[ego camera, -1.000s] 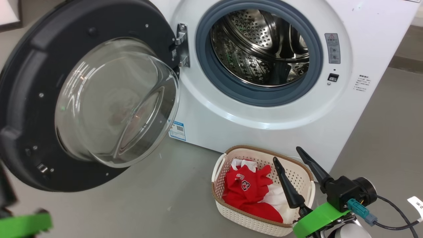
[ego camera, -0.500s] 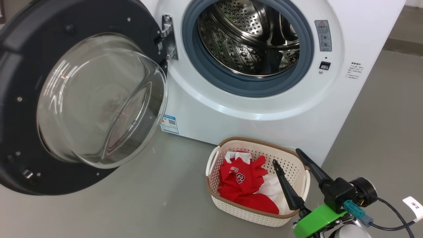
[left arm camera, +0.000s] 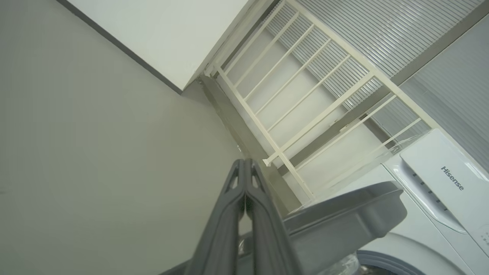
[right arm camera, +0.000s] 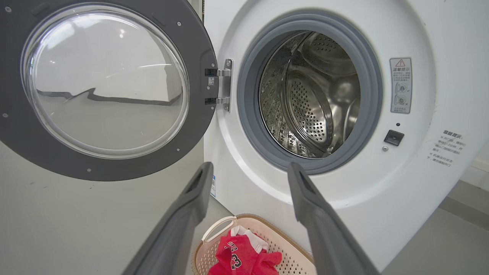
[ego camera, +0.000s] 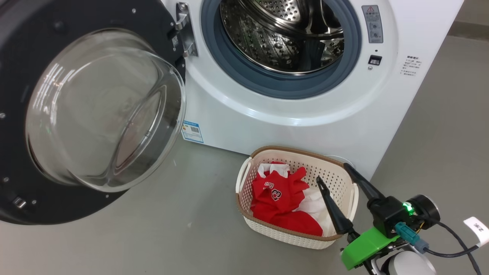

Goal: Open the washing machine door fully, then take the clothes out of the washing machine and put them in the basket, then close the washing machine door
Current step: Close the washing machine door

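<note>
Head view: I am looking at the washing machine (ego camera: 267, 126) standing on the grey floor (ego camera: 172, 229). The washing machine door (ego camera: 95, 15) is hanging wide open on its left-hand hinge, with the glass bowl bulging toward me. The steel drum (ego camera: 275, 34) is showing bare perforated metal as far in as I can see. The basket (ego camera: 294, 238) is sitting on the floor just in front of the machine, near its right corner. The clothes (ego camera: 282, 198) are lying inside it, the red jersey on top of a white piece. I am holding the right gripper (ego camera: 332, 172) over the basket's right rim, its two fingers standing wide apart and gripping nothing.

Left wrist view: the left gripper (left arm camera: 243, 162) is pointing toward a pale wall and a white rack. Its fingers are pressing flat together, and the door's grey edge is showing just beside them.
</note>
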Motion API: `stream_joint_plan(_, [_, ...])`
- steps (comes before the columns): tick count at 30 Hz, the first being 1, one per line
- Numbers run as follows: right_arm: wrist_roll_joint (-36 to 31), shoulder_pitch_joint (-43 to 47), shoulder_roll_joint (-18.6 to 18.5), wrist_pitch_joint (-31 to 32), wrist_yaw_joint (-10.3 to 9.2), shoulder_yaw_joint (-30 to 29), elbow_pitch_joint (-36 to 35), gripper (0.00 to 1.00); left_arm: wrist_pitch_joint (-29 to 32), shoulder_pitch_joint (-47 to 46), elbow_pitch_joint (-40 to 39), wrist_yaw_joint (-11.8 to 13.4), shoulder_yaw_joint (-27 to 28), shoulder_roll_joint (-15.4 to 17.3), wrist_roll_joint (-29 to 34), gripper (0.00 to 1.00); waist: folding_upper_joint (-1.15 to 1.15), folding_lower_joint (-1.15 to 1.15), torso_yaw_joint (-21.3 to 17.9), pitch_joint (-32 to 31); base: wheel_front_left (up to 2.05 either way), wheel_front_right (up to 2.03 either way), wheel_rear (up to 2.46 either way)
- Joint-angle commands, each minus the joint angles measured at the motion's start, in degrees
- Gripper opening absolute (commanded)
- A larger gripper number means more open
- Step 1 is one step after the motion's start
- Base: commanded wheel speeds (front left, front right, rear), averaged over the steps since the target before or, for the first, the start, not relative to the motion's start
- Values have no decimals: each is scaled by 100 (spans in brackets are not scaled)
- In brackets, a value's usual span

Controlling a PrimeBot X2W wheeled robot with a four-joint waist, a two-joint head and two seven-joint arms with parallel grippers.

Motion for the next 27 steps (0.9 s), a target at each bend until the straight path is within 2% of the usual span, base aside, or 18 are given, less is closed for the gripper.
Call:
stream_joint_plan(1, [-64, -223, -5, 15, 20, 55, -175, 100, 242, -302, 24, -89, 132, 451, -123, 0, 0, 0, -13, 58, 0, 0, 0])
stream_joint_plan(4, [-114, -237, -5, 69, 20, 12, -227, 100, 619, -493, 343, -138, 187, 545, -351, 0, 0, 0, -27, 114, 0, 0, 0])
stream_joint_plan(12, [-191, -285, -5, 121, 20, -133, -347, 100, 1374, -770, 997, -351, 592, 542, -1133, 0, 0, 0, -82, 225, 0, 0, 0])
stream_joint_plan(23, [-156, -298, -5, 87, 20, -138, -358, 100, 2016, -515, 1137, -805, 494, 392, -1374, 0, 0, 0, -52, 264, 0, 0, 0])
stream_joint_plan(27, [-115, -288, -5, 63, 20, -108, -350, 100, 2223, -372, 1031, -897, 456, 296, -1452, 0, 0, 0, -35, 280, 0, 0, 0])
